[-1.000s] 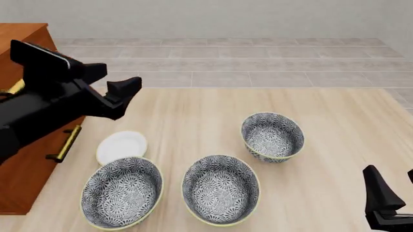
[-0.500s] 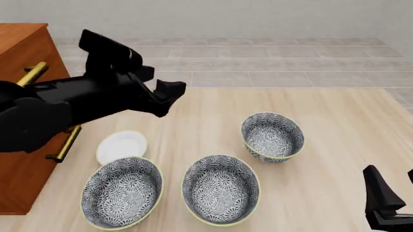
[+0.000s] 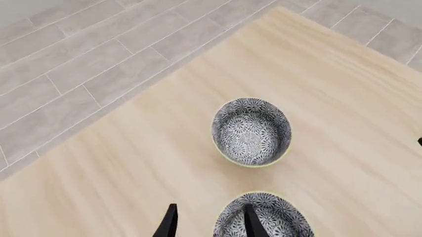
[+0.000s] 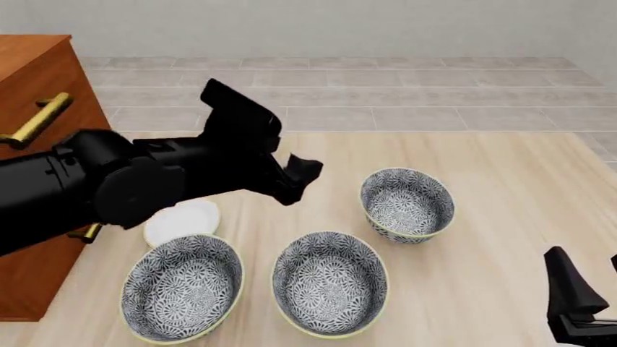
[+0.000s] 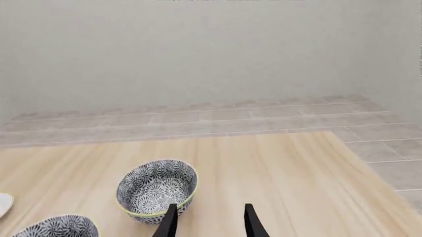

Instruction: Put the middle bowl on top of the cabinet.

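Note:
The middle bowl [image 4: 330, 282] sits near the table's front edge, flanked by a left look-alike bowl [image 4: 183, 287] and a right one [image 4: 407, 204] set farther back. The cabinet [image 4: 43, 79] stands at the far left. My left gripper [image 4: 297, 182] hovers open and empty above the table, behind the middle bowl and left of the right bowl. In the left wrist view the gripper [image 3: 211, 228] frames the middle bowl [image 3: 264, 219] beside one finger, with the right bowl [image 3: 251, 131] beyond. My right gripper [image 4: 588, 289] rests open at the front right; its wrist view [image 5: 209, 224] shows the right bowl [image 5: 157, 188].
A small white plate [image 4: 181, 220] lies behind the left bowl, partly under my left arm. Brass handles [image 4: 39, 119] stick out from the cabinet's front. Tiled floor [image 4: 386, 94] lies beyond the table's far edge.
My left arm has swung to the right, away from the cabinet's front and out over the table towards the bowls. The right arm and all bowls have stayed put.

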{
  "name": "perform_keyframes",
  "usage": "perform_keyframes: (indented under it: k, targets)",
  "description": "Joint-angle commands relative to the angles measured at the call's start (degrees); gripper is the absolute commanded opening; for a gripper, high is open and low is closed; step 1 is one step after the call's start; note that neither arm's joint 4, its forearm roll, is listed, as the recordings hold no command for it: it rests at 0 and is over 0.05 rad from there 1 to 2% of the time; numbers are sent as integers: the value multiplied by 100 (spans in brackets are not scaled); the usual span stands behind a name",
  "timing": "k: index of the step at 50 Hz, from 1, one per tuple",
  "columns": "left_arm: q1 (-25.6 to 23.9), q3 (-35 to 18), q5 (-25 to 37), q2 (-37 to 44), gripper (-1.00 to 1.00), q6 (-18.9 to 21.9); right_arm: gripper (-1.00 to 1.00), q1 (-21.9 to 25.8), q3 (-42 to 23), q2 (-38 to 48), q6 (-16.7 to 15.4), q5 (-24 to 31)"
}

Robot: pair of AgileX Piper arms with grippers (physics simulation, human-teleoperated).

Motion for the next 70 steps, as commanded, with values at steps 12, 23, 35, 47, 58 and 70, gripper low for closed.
perform_keyframes:
  k: [12,23,35,47,58,70]
  targets:
    - [-301,-23,-218,730,100,-328,100,-85,7,-33,110,-34]
    - [-439,-92,-319,1428,100,-380,100,-75,-4,-34,140,-23]
    - [-409,-104,-323,1613,100,-218,100,-92,-6,-36,157,-25]
    - [-529,-239,-153,1961,100,-41,100,-96,-3,-35,163,-32]
    - [-624,-210,-136,2120,100,-141,100,-93,5,-34,162,-38]
    - [-444,-72,-266,2236,100,-191,100,-89,0,-35,154,-33]
